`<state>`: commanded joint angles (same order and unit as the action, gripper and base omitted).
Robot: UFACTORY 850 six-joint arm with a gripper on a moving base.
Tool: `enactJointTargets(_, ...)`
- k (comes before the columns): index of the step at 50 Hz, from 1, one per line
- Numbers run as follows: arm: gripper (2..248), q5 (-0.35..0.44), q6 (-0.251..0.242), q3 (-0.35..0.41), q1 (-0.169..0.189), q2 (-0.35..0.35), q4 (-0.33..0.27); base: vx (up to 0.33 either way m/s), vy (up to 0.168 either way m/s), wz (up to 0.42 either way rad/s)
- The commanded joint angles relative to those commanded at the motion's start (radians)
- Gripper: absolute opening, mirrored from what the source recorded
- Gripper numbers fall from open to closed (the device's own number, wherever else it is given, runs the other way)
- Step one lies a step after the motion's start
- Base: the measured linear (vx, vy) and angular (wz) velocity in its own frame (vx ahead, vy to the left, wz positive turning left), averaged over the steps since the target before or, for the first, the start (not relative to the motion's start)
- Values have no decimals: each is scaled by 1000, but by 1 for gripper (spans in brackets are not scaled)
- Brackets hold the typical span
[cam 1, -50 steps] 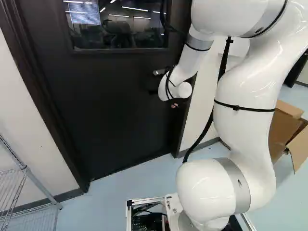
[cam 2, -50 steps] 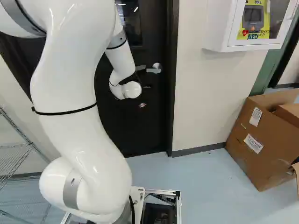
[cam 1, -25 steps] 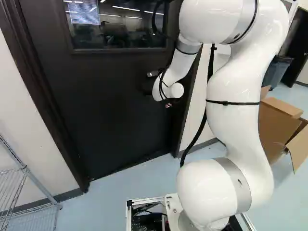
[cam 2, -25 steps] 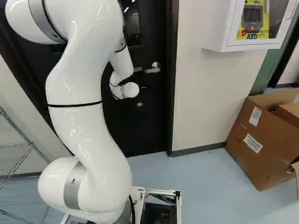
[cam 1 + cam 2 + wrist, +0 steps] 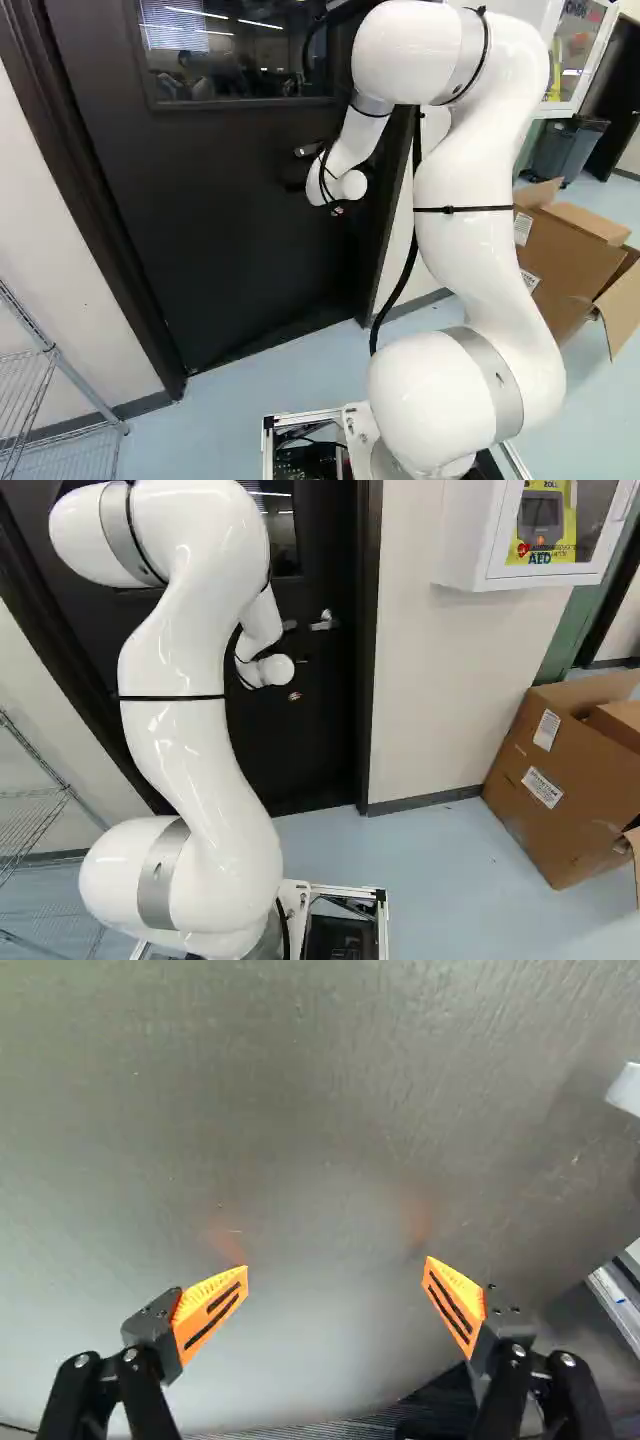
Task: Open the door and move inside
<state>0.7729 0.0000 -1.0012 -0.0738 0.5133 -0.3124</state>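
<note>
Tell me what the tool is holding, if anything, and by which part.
Nothing is held: the black two-fingered tool stands open, its fingers wide apart, with the flat dark door ahead of it.

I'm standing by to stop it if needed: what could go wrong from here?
The open end effector faces the door without gripping anything, so it might slide along that flat surface. The black cable bows out beside the arm and may snag on the door frame. Driving in, the robot might clip the wire shelf.
</note>
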Motion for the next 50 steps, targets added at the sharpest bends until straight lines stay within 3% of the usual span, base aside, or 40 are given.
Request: enactJointTargets(50, 247, 50, 0, -316, -72, 233, -45, 0, 0, 0)
